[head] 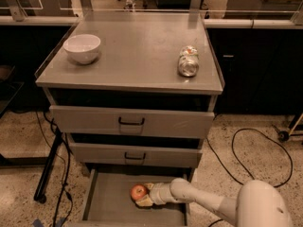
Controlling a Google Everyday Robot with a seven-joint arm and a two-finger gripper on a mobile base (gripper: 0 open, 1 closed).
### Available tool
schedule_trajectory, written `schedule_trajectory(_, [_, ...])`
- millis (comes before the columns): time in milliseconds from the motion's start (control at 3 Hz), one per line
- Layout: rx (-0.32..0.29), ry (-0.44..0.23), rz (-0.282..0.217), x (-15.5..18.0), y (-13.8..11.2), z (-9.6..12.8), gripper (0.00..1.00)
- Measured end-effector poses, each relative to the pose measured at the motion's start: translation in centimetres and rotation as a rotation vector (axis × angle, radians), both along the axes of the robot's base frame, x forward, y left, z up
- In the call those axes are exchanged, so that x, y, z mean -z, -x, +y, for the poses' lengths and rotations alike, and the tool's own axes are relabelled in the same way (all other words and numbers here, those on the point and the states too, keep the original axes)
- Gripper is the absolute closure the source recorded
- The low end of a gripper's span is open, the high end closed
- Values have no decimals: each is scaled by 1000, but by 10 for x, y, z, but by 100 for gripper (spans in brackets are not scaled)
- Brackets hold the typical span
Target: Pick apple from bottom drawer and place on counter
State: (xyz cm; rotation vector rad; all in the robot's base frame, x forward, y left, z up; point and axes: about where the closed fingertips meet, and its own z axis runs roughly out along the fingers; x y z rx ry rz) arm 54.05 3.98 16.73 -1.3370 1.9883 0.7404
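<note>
Speckled stone floor (19,193) surrounds the foot of a grey metal cabinet, with black cables (235,150) looping over it on the right. Nearest the camera, the bottom drawer (109,205) stands pulled out, a shallow grey tray. The apple (138,191) is held just above its floor toward the back, roughly midway across. The robot's pale arm (203,201) reaches in from the lower right, and its hand (149,196) lies right against the apple's right side. The hand has clenched on the fruit. The apple looks small, round and firm, and probably light. Its smooth skin is likely slippery, and a round body can roll away from a glancing touch, so the best hold is probably across its widest part, squeezed evenly and not so hard as to bruise it. The lift should then clear the drawer's thin front wall and the two drawers overhanging it. Those are the middle drawer (135,154) and the top drawer (131,122), both shut, each with a black handle. Above them lies the worktop (137,56), flat and grey, which carries a white bowl (82,48) at the left and a crushed silver can (188,60) lying at the right. A wide bare stretch between them seems a good place to set the fruit down. Beyond, dark cabinets and pale benches close off the room.
</note>
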Motion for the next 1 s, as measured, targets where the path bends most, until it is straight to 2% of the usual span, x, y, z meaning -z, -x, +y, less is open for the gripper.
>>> schedule_trajectory(333, [37,31,-37,-69,19,-2,100])
schedule_trajectory(667, [34,31,-34,-68,21,-2,100])
schedule_trajectory(1000, [38,30,-30,-85,27,-4,100])
